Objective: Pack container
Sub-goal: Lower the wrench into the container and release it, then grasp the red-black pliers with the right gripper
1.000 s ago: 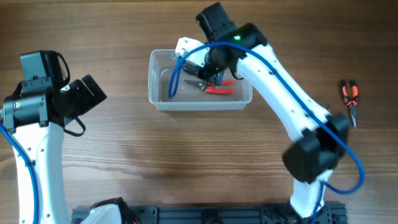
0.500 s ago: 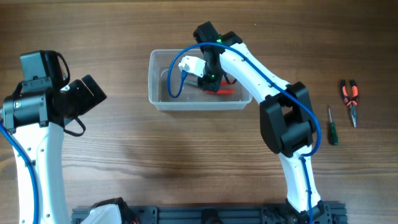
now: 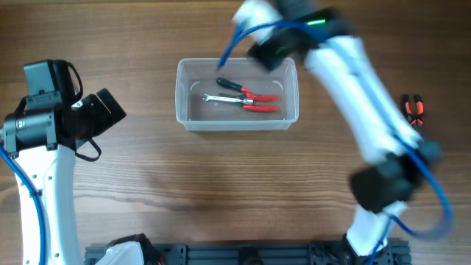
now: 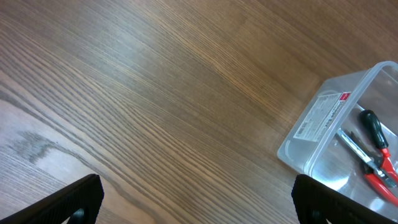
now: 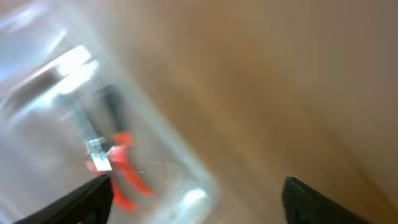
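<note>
1. Step, I reckon: between picks. My right gripper [image 5: 196, 186] is spread and empty (blurry view), with the container [image 3: 235, 123] just below it, to its left. My left gripper [image 4: 196, 199] is spread and empty too, container ahead to its right.
2. Next, I'd guess: the orange pliers [image 3: 414, 108], well off to the right gripper's right. That calls for a swing across and jaws squared over the handles.
3. Count: one container holding one red pliers [image 3: 262, 108], one wrench [image 3: 213, 97] and one black-handled tool [image 3: 228, 85]. One orange pliers outside.

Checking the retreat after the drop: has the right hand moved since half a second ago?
Yes. In the overhead view, the right hand has left the middle of the container and gone up-image to its far rim, motion-blurred.
</note>
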Controlling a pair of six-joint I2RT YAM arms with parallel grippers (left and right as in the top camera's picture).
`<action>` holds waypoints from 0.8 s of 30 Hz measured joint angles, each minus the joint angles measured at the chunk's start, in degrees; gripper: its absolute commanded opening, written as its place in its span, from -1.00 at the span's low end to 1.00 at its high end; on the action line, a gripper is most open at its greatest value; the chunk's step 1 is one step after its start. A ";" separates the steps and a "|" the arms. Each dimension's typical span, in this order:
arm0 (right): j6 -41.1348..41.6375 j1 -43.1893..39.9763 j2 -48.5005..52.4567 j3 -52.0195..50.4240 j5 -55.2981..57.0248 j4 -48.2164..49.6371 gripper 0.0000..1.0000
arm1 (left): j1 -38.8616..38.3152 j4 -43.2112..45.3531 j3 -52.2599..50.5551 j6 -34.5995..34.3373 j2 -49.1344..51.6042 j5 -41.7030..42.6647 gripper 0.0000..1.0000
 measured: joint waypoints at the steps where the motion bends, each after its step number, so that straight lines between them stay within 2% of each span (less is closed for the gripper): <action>1: 3.89 -5.51 -3.87 1.09 0.66 -0.90 0.91 | 0.00 0.00 0.00 0.00 0.00 0.00 1.00; 4: 12.20 -23.02 -8.11 2.34 2.82 -7.50 0.99 | 0.00 0.02 0.00 0.00 0.00 0.02 0.99; 7: 12.48 -37.09 -4.63 0.02 3.43 -12.52 0.99 | 0.00 0.52 0.00 0.00 0.00 0.04 0.99; 10: 6.73 -41.72 -2.38 -4.22 3.37 -12.35 0.99 | 0.00 0.94 0.00 0.00 0.00 0.04 1.00; 14: 1.16 -45.40 3.82 -12.35 3.39 -7.37 0.98 | 0.00 0.96 0.00 0.00 0.00 0.04 1.00; 17: -0.50 -45.33 6.58 -16.72 3.37 -5.14 0.98 | 0.00 1.16 0.00 0.00 0.00 0.04 1.00; 24: -2.01 -45.24 8.31 -30.64 3.10 6.93 0.99 | 0.00 1.60 0.00 0.00 0.00 0.04 1.00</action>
